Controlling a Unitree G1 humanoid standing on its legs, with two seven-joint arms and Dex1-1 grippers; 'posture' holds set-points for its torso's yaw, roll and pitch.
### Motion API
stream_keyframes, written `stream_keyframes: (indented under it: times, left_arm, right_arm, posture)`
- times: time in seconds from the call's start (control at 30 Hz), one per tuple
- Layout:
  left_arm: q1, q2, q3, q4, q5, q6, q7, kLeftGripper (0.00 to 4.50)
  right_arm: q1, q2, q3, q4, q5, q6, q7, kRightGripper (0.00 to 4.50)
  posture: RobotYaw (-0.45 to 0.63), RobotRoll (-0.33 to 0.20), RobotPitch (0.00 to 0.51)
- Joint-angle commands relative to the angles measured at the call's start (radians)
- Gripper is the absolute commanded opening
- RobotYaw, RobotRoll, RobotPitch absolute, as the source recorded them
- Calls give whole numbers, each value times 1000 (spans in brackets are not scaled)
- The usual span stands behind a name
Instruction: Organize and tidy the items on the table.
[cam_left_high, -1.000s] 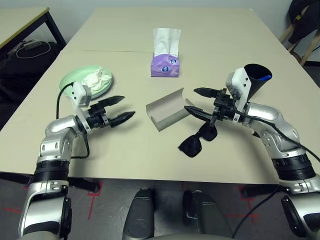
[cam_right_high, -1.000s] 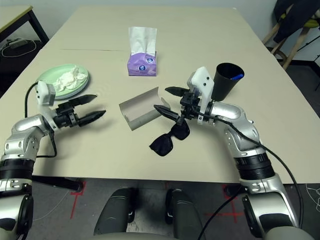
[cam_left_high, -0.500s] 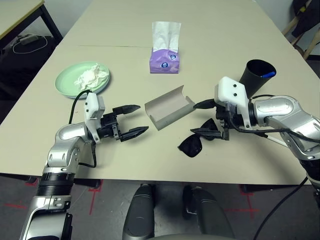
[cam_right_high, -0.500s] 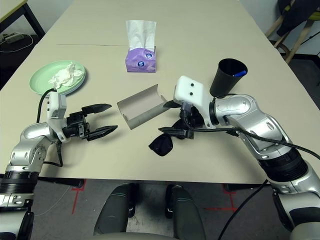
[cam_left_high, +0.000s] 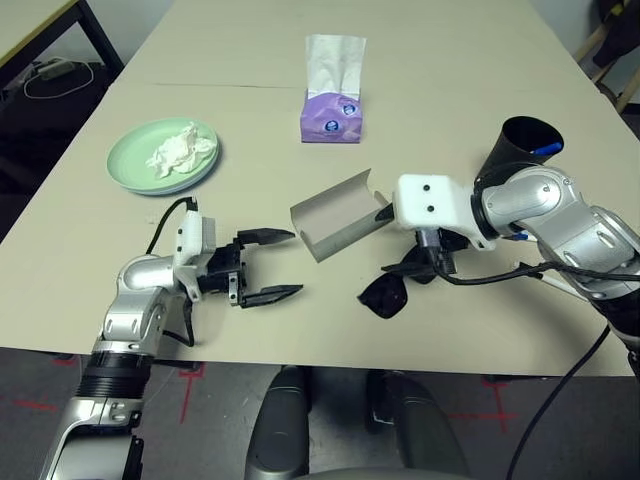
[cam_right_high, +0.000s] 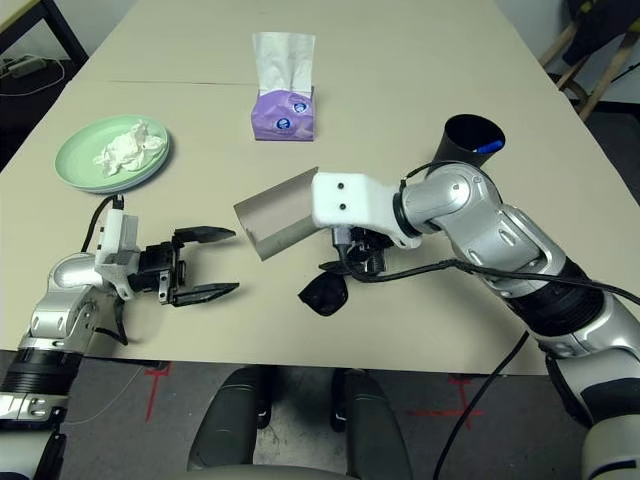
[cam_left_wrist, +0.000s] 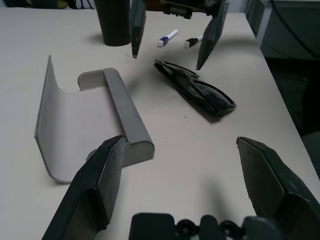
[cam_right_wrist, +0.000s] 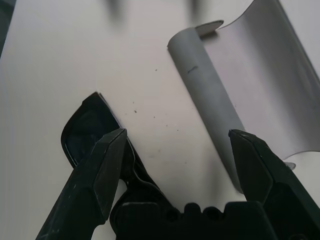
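Black plastic, by the look of it, the glasses (cam_left_wrist: 200, 92) lie on the table (cam_left_high: 330, 330) under my right gripper (cam_right_wrist: 179, 131), just beside the open grey case (cam_left_high: 335, 215). Its 2 fingers are parted with nothing between them; the left gripper (cam_left_high: 284, 265) is likewise spread and empty on the other side of the case. I judge the glasses light and stiff, slippery on the lenses and weak at the hinges, so I'd pinch them across the bridge, gently. The case seems a thin, springy shell; I'd hold it by 1 long wall without squeezing it out of shape. My right arm covers part of the glasses in both head views, and I can't make out how their temples are folded. The cup (cam_right_high: 470, 140) is partly behind that arm, and I can't count what it holds.
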Motion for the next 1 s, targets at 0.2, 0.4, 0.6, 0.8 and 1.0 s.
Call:
stream_keyframes:
  times: [0.2,0.4,0.6,0.8,1.0]
  left_arm:
    - [-2,24,-37,10,11,-60,-68,4474]
    - [-4,25,-46,12,4,-80,-93,4474]
    - [-15,14,-43,11,-7,-70,-83,4474]
    - [-19,12,-45,12,-9,-70,-83,4474]
    - [-23,12,-52,10,-11,-69,-94,4474]
  right_arm:
    - [-22,9,27,17,-93,-133,47,4500]
    - [-32,-27,33,-5,-158,-199,117,4500]
    - [-15,-76,29,-27,-184,-251,200,4500]
    - [15,-55,45,-38,-221,-268,215,4500]
    - [13,-27,74,-56,-283,-262,225,4500]
  posture:
    - [200,0,196]
    - [188,0,198]
    - [189,0,198]
    - [189,0,197]
    - [191,0,195]
